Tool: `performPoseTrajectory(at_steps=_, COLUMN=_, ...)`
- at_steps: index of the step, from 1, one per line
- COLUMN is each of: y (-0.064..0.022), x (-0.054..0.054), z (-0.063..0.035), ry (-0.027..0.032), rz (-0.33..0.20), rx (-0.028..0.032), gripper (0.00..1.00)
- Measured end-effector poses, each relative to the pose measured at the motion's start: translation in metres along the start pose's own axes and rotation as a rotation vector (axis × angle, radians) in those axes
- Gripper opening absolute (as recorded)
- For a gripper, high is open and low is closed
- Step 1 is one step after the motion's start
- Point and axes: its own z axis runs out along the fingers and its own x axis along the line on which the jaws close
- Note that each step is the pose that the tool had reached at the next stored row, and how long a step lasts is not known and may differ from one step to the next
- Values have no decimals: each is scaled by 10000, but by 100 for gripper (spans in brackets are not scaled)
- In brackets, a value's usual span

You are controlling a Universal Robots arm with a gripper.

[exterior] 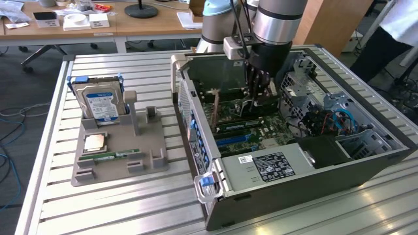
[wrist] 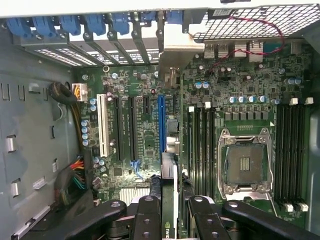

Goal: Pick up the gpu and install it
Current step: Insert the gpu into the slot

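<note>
A slatted aluminium table [exterior: 130, 205] carries an open black computer tower case [exterior: 339, 181] lying on its side. Wooden desks [exterior: 150, 27] cross the room at twelve o'clock; a person [exterior: 398, 29] stands at two. At the case's nine o'clock sits a grey plastic parts tray [exterior: 117, 166]. My arm [exterior: 277, 19] drops straight down between the case walls, a metal drive cage [exterior: 304, 90] close at three. My gripper [wrist: 172, 210] pinches the gpu [wrist: 170, 172], a thin green card seen edge-on between black fingers [wrist: 149, 210], over the green motherboard [wrist: 240, 90] near its long blue slot [wrist: 161, 125].
</note>
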Motion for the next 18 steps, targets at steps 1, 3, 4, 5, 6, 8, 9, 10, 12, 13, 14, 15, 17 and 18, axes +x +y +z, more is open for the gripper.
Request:
performPoseTrajectory(at_steps=1, y=0, x=5, z=6, ry=-3, rz=-3, rx=2, gripper=26)
performPoseTrajectory(at_steps=3, y=1, x=16, z=17, ry=-9, rz=-15, rx=5, gripper=26)
performPoseTrajectory(at_steps=4, y=1, x=19, z=22, ry=-11, rz=-21, rx=6, gripper=26)
performPoseTrajectory(at_steps=5, y=1, x=21, z=26, ry=-12, rz=-26, rx=7, gripper=26)
performPoseTrajectory(at_steps=6, y=1, x=22, z=32, ry=-11, rz=-33, rx=6, gripper=26)
performPoseTrajectory(at_steps=8, y=2, x=23, z=48, ry=-12, rz=-43, rx=7, gripper=26)
performPoseTrajectory(at_steps=9, y=2, x=24, z=57, ry=-11, rz=-48, rx=7, gripper=26)
performPoseTrajectory(at_steps=10, y=3, x=24, z=68, ry=-12, rz=-52, rx=7, gripper=26)
performPoseTrajectory(at_steps=12, y=3, x=25, z=90, ry=-11, rz=-60, rx=6, gripper=26)
performPoseTrajectory(at_steps=13, y=3, x=25, z=101, ry=-12, rz=-64, rx=7, gripper=26)
performPoseTrajectory(at_steps=14, y=4, x=25, z=113, ry=-12, rz=-68, rx=7, gripper=26)
performPoseTrajectory(at_steps=15, y=4, x=26, z=126, ry=-12, rz=-72, rx=7, gripper=26)
performPoseTrajectory(at_steps=17, y=5, x=26, z=149, ry=-13, rz=-81, rx=8, gripper=26)
performPoseTrajectory(at_steps=18, y=6, x=26, z=159, ry=-13, rz=-84, rx=8, gripper=26)
